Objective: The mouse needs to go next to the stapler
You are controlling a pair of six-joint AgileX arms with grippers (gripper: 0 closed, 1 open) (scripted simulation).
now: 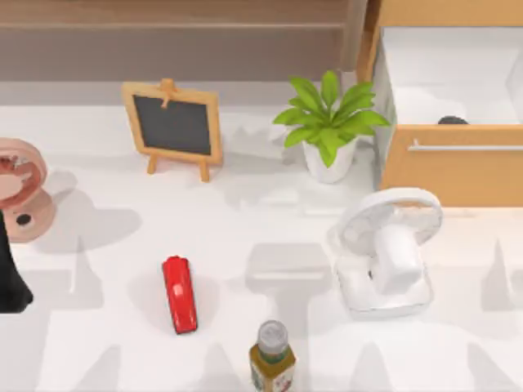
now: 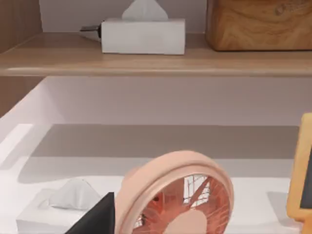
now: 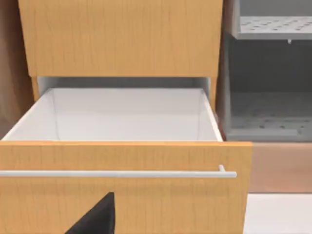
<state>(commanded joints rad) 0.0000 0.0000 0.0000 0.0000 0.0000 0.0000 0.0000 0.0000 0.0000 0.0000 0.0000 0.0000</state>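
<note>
currently the red stapler point(image 1: 180, 294) lies flat on the white table point(image 1: 106, 359), left of centre and toward the near edge, its long axis running roughly near to far. a bottle with a green label and grey cap point(image 1: 271, 358) stands upright at the near edge, to the right of the stapler and apart from it. a white desk fan point(image 1: 386, 249) stands further right, tilted back on its base.

at the far right a wooden drawer point(image 1: 451, 163) is pulled open, with a long silver handle point(image 1: 466, 148) across its front. just above the drawer front a small dark rounded shape point(image 1: 452, 121) sits against the white interior; it is likely the mouse, though too little of it shows to be sure. it is well apart from the stapler. in the right wrist view the drawer's white walls and front face the camera, and the drawer floor is hidden behind the front panel.

a small chalkboard easel point(image 1: 172, 126) and a potted green plant point(image 1: 331, 122) stand along the far side. a pink fan point(image 1: 23, 188) stands at the left edge, with a tissue box point(image 2: 53, 209) beside it in the left wrist view.

the left arm point(image 1: 10, 278) is a dark form at the left edge, near the pink fan. cannot tell the state of either gripper's fingers.
</note>
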